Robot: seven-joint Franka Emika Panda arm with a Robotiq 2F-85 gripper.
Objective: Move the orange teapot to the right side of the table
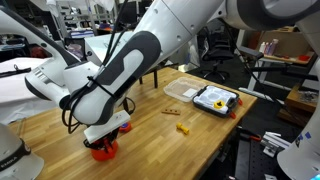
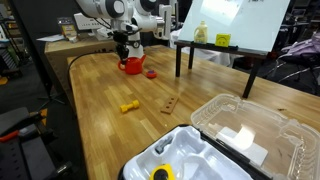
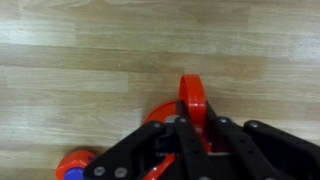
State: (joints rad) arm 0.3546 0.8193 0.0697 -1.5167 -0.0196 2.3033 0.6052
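Observation:
The orange teapot (image 1: 103, 151) rests on the wooden table (image 1: 160, 125) near its front edge. It also shows in an exterior view (image 2: 131, 66) at the far side of the table. My gripper (image 1: 104, 137) is directly over it, fingers down around its handle. In the wrist view my gripper (image 3: 192, 135) is shut on the teapot's upright orange handle (image 3: 192, 100), black fingers pressing both sides. The teapot's round body is mostly hidden under the fingers.
A small red-and-purple block (image 2: 151, 73) lies beside the teapot; it shows in the wrist view (image 3: 72, 165). A yellow piece (image 1: 182, 127) and a small wooden piece (image 1: 172, 111) lie mid-table. A tray (image 1: 215, 99) sits further along. A black-legged stand with a white board (image 2: 215, 45) stands at the table's side.

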